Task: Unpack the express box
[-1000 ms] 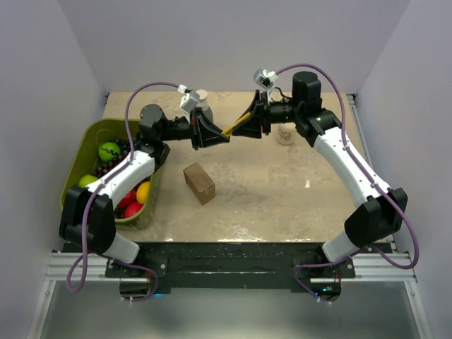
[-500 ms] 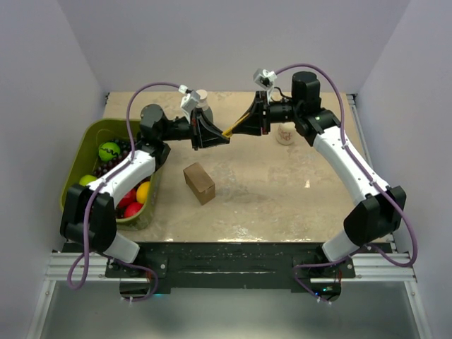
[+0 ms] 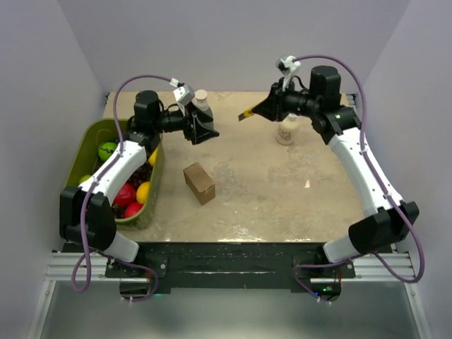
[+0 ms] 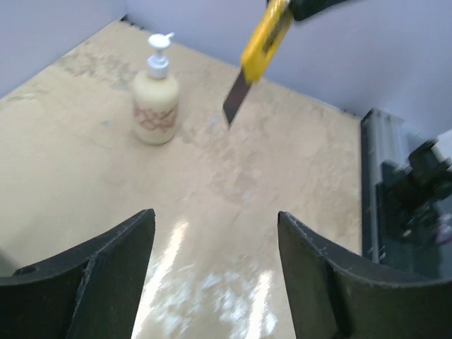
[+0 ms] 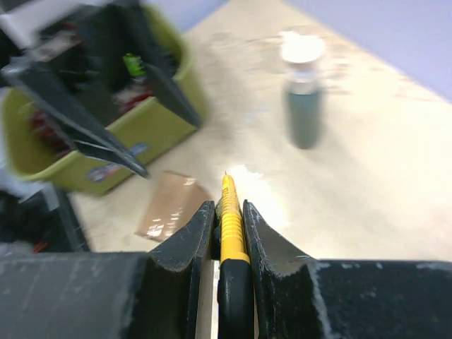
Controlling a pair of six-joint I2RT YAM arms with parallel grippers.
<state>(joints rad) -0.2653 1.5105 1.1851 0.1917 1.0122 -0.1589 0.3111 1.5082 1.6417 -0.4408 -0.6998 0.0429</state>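
The express box [image 3: 199, 182], a small brown carton, lies closed on the table between the arms; the right wrist view shows it as express box [image 5: 169, 205] below the fingers. My right gripper [image 3: 263, 110] hangs above the table's far middle, shut on a yellow utility knife [image 3: 247, 114] whose blade points left. In its own view the right gripper [image 5: 227, 206] clamps the knife [image 5: 229, 212] between both fingers. My left gripper [image 3: 203, 128] stands open and empty at the back left. The left gripper [image 4: 215, 215] looks across at the knife [image 4: 263, 39], hanging apart from it.
A green bin [image 3: 85, 145] of coloured balls and fruit stands at the left edge. A white-capped bottle [image 3: 201, 100] stands behind the left gripper. A cream pump bottle [image 3: 286, 131] stands under the right arm. The pump bottle [image 4: 157, 95] shows in the left wrist view too.
Both grippers met at the knife a moment ago. The left gripper has opened, let go of it and drawn back left. The right gripper has pulled away to the right with the knife.
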